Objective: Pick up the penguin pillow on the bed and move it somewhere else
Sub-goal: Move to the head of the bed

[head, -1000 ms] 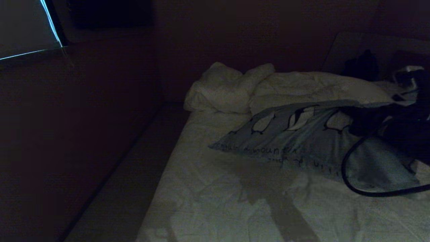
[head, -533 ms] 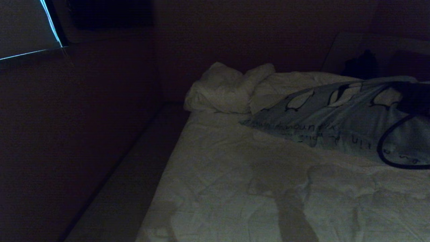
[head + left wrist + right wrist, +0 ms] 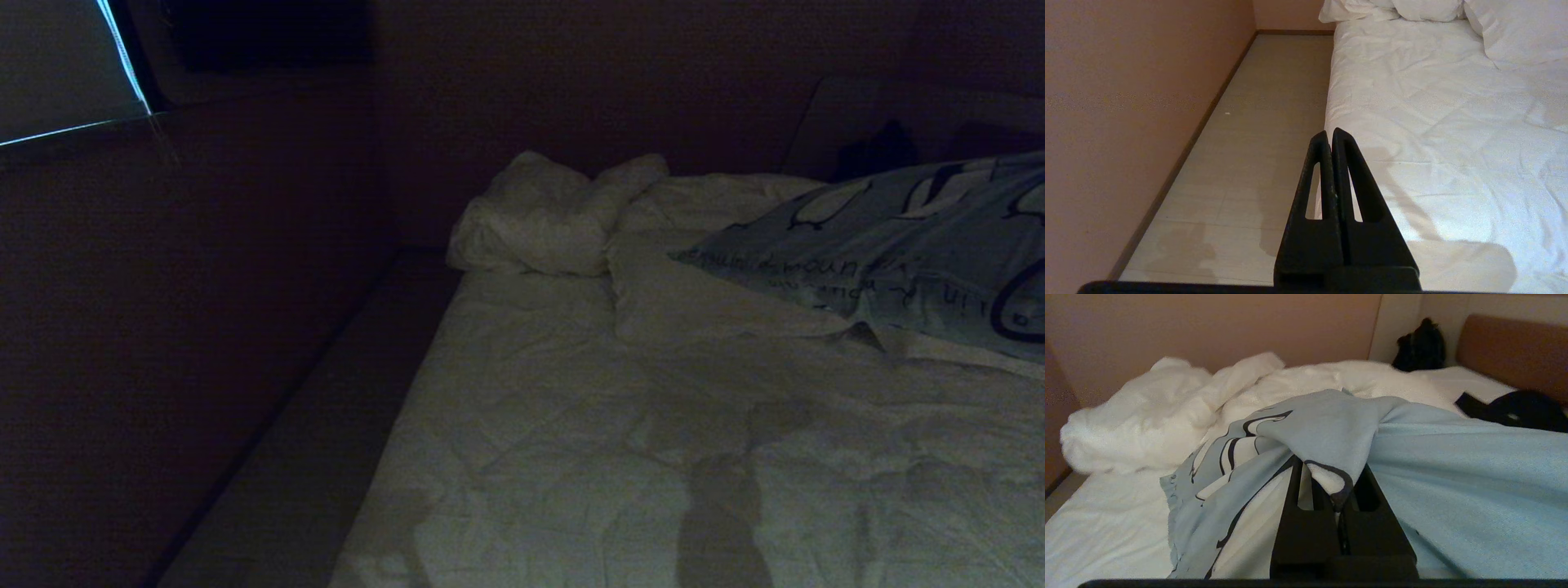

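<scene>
The penguin pillow (image 3: 890,237) is light blue-grey with black-and-white penguins and a line of dark writing. It hangs slanted over the right side of the bed (image 3: 653,457), its right part cut off by the head view's edge. My right gripper (image 3: 1331,486) is shut on a bunched fold of the pillow (image 3: 1453,469), and the fabric drapes over its fingertips; it does not show in the head view. My left gripper (image 3: 1329,132) is shut and empty, hanging over the left edge of the bed (image 3: 1433,122).
A crumpled white duvet (image 3: 555,212) lies at the bed's far left corner. A strip of floor (image 3: 326,425) runs between the bed and the wall. Dark items (image 3: 1421,345) (image 3: 1515,410) rest near the brown headboard (image 3: 1515,351).
The pillow has swung up and to the right across the bed. My right arm and gripper, seen on the pillow a second ago, have left the head view at the right.
</scene>
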Controlling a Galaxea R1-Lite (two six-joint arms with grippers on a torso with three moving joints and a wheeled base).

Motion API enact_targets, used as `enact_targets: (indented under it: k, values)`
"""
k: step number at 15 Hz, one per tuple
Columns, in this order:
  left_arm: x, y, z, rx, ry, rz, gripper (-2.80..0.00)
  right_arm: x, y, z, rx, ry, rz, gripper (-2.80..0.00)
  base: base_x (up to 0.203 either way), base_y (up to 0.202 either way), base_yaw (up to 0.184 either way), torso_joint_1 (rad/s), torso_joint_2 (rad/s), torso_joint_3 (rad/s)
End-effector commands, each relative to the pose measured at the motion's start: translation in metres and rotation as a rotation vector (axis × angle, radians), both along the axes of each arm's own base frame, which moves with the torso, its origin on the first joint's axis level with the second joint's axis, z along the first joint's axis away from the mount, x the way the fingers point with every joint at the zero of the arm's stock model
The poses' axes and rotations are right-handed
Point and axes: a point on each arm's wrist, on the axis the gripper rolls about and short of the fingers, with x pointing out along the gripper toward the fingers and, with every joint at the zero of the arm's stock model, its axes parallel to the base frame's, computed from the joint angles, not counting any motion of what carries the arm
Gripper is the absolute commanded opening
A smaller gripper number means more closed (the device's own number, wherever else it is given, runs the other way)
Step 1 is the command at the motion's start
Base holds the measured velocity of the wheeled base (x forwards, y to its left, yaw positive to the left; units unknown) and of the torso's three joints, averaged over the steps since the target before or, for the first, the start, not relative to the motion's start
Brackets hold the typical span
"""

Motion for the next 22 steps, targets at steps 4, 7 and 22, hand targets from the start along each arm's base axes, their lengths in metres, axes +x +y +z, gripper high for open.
enact_targets:
  k: [4, 7, 22]
  values:
    - [0.0001, 0.0, -0.0003, 0.0, -0.001, 0.0, -2.8, -0.0068, -0.0007, 0.0051, -0.008, -0.024, 0.0, -2.8, 0.0, 0.0, 0.0, 0.0, 0.0, 0.0]
    - [0.0001, 0.0, -0.0003, -0.001, -0.001, -0.001, -2.8, -0.0072, -0.0006, 0.005, -0.008, -0.024, 0.0, -2.8, -0.17, 0.0, 0.001, 0.001, 0.01, 0.004]
    - [0.0001, 0.0, -0.0004, 0.001, 0.001, 0.002, -2.8, -0.0114, 0.0004, 0.0082, -0.012, -0.039, -0.002, -2.8, -0.02, -0.068, 0.001, -0.001, 0.0, 0.002]
